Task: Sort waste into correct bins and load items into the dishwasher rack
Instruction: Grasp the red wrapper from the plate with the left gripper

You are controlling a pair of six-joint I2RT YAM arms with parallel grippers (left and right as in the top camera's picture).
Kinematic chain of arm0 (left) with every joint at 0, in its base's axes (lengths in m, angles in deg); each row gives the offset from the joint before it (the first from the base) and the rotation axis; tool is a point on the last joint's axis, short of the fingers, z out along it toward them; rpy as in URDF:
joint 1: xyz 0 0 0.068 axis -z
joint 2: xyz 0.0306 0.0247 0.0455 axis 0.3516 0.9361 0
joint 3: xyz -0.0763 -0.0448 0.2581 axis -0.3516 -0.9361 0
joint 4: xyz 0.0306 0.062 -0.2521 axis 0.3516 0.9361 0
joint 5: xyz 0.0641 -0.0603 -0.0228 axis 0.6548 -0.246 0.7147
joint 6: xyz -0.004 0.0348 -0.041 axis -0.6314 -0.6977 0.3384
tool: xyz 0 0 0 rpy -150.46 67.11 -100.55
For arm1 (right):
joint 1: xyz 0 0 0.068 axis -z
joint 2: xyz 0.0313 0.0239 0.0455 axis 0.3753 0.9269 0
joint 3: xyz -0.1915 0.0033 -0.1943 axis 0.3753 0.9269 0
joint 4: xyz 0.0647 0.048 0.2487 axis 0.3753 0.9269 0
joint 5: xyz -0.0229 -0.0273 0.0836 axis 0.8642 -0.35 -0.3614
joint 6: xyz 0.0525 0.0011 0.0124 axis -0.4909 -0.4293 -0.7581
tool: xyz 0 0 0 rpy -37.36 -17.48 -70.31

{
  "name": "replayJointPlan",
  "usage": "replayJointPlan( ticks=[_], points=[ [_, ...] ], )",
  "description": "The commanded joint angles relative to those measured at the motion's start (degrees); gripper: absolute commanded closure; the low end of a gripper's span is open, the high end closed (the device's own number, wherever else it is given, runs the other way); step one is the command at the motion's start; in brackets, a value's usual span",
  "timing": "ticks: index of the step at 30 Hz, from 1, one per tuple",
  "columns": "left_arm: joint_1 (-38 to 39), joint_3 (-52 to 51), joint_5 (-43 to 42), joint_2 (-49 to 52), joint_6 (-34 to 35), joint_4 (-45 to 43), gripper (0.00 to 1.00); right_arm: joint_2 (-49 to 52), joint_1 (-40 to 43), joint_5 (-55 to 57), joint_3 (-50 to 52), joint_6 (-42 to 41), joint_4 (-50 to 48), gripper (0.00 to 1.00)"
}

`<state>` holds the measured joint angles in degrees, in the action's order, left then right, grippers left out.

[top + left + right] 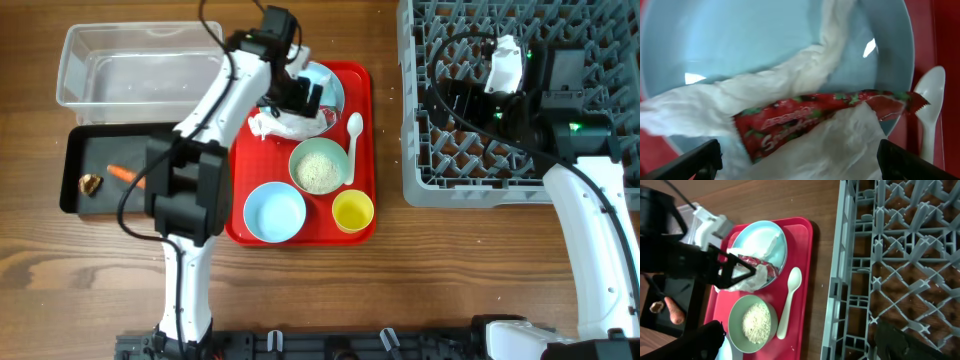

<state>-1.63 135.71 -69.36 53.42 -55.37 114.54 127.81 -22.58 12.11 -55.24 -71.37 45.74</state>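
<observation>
**Left gripper open over plate**

Left gripper (800, 167): fingers spread wide, nothing held. Just ahead, red snack wrapper (815, 122) lies on light blue plate (740, 35), tangled in crumpled white wrapper (730, 97). White spoon (931, 100) beside plate. Right gripper (805, 342): spread, empty, well apart from plate, by dishwasher rack (890, 255).

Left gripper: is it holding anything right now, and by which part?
Nothing is held. The left gripper is open over the light blue plate, fingers spread wide of the small red snack wrapper and crumpled white wrapper, closed on neither.
</observation>
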Motion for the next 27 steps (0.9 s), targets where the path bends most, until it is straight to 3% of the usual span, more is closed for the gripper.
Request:
replayJointPlan(
  ticks=[1,5,7,8,10,11,12,19,27],
  points=[
    [1.2,0.3,-0.8,2.3,-3.2,-0.9,0.00,0.1,0.1,0.6,-0.9,-0.4,0.2,0.00],
    [1.2,0.3,-0.8,4.1,-3.2,-3.3,0.04,0.1,0.1,0.6,-0.9,-0.4,0.2,0.00],
    [1.2,0.3,-0.8,4.3,-3.2,-4.5,0.17,0.1,0.1,0.6,-0.9,-0.4,0.3,0.00],
    [1.2,0.3,-0.8,4.3,-3.2,-4.9,0.26,0.1,0.1,0.6,-0.9,-0.4,0.4,0.00],
    [1.2,0.3,-0.9,4.3,-3.1,-5.2,0.73,0.1,0.1,0.6,-0.9,-0.3,0.7,0.00],
    [1.2,0.3,-0.9,4.3,-2.8,-5.3,0.88,0.1,0.1,0.6,-0.9,-0.3,0.8,0.00],
    [1.2,0.3,-0.9,4.3,-2.4,-5.6,0.96,0.1,0.1,0.6,-0.9,-0.3,0.8,0.00],
    [-0.2,5.2,-1.3,1.6,4.1,-4.0,0.96,0.1,0.1,0.6,-0.9,-0.3,0.9,0.00],
    [-3.0,7.8,-1.3,-11.0,7.3,-2.2,0.96,0.1,0.1,0.7,-0.9,-0.3,1.0,0.00]
  ],
)
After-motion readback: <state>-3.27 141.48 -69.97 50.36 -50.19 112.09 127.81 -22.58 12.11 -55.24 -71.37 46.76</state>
